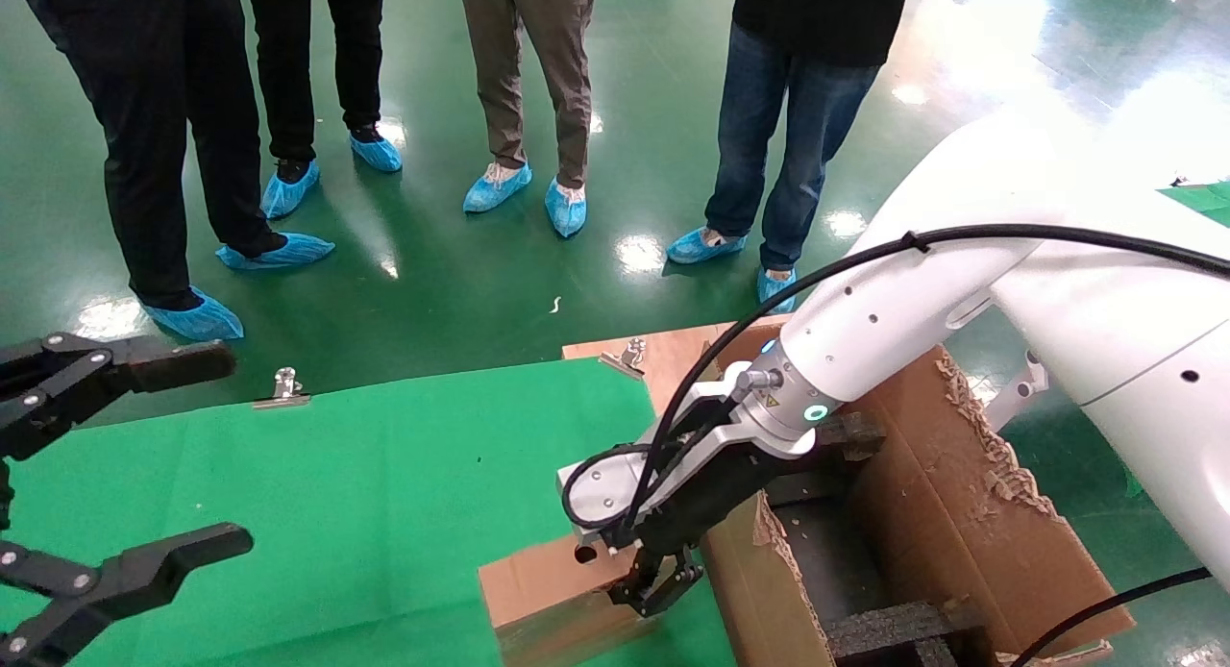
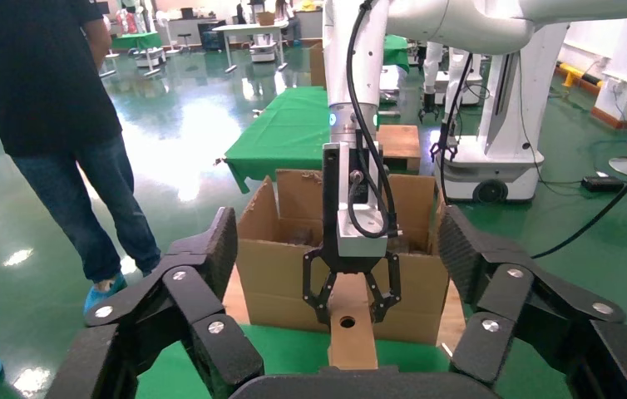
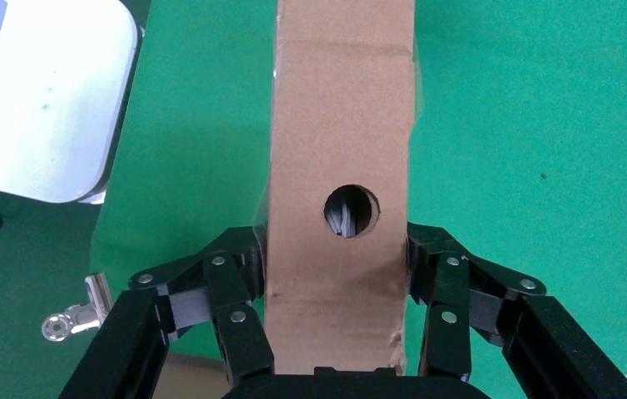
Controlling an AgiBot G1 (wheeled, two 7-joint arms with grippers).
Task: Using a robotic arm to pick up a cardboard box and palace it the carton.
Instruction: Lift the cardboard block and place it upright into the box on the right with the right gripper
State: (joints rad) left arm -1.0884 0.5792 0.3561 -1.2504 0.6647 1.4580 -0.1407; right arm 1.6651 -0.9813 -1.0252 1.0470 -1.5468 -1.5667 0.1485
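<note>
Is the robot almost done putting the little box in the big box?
Not yet. The right gripper is closing on the cardboard box, which looks like it still rests on the green table. Still to do: lift it and set it inside the carton. The left gripper waits open at the side.

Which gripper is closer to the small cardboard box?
Right. The right gripper closes on both sides of the cardboard box; the left gripper hangs open, far across the green table.
</note>
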